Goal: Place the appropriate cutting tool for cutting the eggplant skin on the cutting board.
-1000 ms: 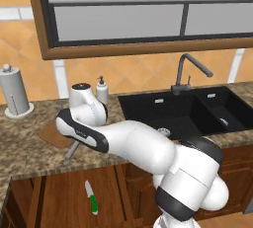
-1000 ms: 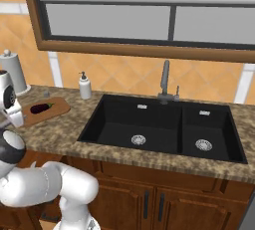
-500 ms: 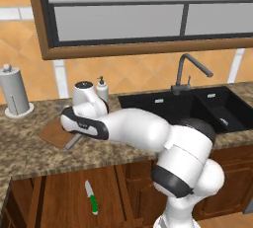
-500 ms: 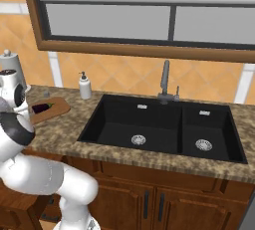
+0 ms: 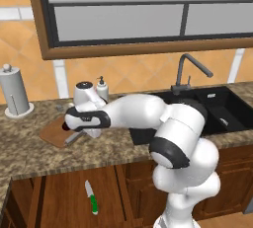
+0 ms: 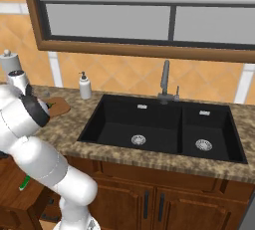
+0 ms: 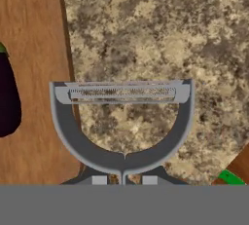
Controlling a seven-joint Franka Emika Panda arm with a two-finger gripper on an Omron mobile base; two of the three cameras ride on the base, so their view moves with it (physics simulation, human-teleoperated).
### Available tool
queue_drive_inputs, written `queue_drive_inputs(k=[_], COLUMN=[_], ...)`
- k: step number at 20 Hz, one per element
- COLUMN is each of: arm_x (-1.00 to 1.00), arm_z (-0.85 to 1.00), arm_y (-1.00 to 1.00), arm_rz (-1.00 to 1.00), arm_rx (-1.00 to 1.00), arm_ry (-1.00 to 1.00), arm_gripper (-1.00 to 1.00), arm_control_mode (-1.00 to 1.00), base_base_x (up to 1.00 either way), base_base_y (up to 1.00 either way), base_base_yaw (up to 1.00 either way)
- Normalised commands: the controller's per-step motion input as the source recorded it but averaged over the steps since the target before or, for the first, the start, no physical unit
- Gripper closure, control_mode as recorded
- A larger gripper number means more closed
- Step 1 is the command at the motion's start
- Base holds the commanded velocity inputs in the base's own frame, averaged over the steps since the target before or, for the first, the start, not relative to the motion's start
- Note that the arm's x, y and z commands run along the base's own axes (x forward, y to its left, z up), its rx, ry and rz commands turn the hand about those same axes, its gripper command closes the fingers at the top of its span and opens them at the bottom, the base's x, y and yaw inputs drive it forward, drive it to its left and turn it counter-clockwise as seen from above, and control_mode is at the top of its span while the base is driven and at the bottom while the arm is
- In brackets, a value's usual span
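**Peeler arrives at the board's edge**

Shifting slightly over the last second, the arm holds the peeler [image 7: 121, 121] at the left end of the counter [image 5: 29, 150], near the paper towel roll [image 5: 15, 91]. The gripper [image 7: 124, 181] is clamped shut on the peeler's handle, the wide head hanging straight below the hand. In the hand view that head straddles the edge of the cutting board [image 7: 34, 48]: one corner over wood, most of it over speckled stone. The eggplant [image 7: 8, 97] lies on the board just beside that corner, apparently not touching it, though height is hard to judge. Release here would risk the tool tipping off; it probably needs shifting further over the board. Bare wood lies beyond the eggplant. A green-handled knife [image 5: 90, 198] lies on the wooden surface below the counter.
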Motion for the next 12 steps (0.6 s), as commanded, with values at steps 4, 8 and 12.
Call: queue_drive_inputs(k=[4,8,12], arm_x=[0.39,0.44,0.55], arm_z=[-0.19,-0.01,-0.05], arm_y=[0.0,0.02,0.22], arm_rz=[-0.06,-0.01,0.0], arm_rx=[0.0,0.0,0.0], arm_ry=[0.0,0.0,0.0], arm_gripper=[1.0,1.0,1.0], arm_control_mode=[-1.0,-1.0,-1.0], base_base_x=[0.0,0.0,0.0], base_base_y=[0.0,0.0,0.0], base_base_yaw=[0.0,0.0,0.0])
